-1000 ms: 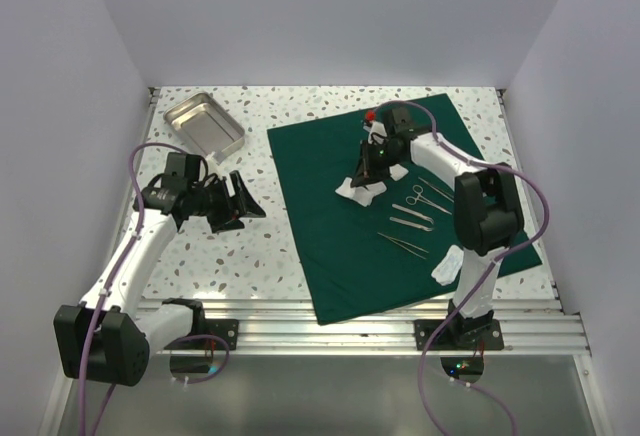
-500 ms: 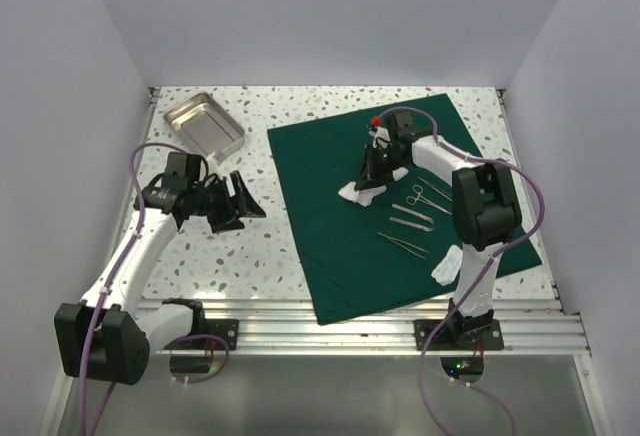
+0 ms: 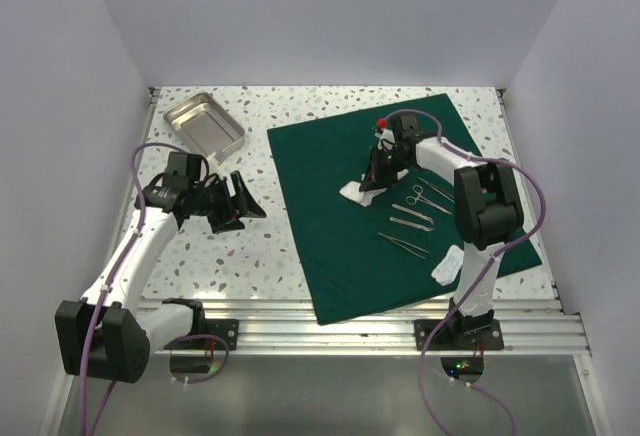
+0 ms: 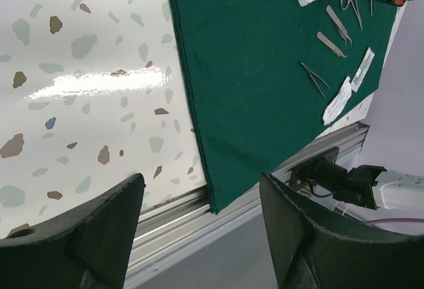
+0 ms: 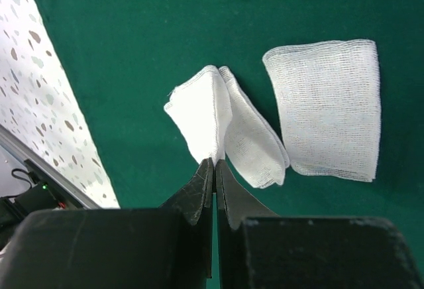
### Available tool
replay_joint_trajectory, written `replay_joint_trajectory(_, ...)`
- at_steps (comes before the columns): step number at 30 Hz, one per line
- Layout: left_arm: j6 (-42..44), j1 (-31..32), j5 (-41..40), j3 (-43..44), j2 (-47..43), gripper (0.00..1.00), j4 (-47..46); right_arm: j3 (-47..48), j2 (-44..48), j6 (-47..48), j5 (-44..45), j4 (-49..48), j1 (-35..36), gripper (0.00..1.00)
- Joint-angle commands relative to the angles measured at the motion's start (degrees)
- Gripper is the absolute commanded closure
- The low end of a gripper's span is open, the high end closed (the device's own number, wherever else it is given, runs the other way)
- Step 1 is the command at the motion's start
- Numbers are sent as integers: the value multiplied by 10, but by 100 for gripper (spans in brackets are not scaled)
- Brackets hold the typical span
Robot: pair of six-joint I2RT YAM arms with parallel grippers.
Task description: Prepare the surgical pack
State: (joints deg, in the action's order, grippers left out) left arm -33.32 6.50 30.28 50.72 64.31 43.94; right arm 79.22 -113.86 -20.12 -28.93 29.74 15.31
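Note:
The surgical pack is a dark green drape (image 3: 330,226) spread over the right half of the table, also in the wrist views (image 5: 132,37) (image 4: 252,70). My right gripper (image 5: 214,163) (image 3: 368,182) is shut on the edge of a folded white gauze square (image 5: 205,113) (image 3: 350,192), just over the drape's middle. A second gauze square (image 5: 328,107) lies flat on the drape beside it. My left gripper (image 3: 248,199) (image 4: 201,183) stands open and holds nothing, over the speckled table left of the drape.
A shiny steel tray (image 3: 203,126) sits at the far left. Scissors (image 3: 418,198) and three tweezers (image 3: 410,222) (image 3: 402,243) lie on the drape's right part, with a white packet (image 3: 447,266) near its front right corner. The aluminium rail (image 4: 199,216) borders the near edge.
My right wrist has shifted slightly to the right while its jaws stay pinched on the gauze. The left arm has not moved.

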Motion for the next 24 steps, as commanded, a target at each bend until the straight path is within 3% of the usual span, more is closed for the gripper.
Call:
replay_joint_trajectory(1,13,0,13,8,2,26,-12,-6,4,-1,12,-15,-8,100)
replay_joint_trajectory(24,3,0,16,-1,10,26,-25,-38,18,3,5,-16,-22,100)
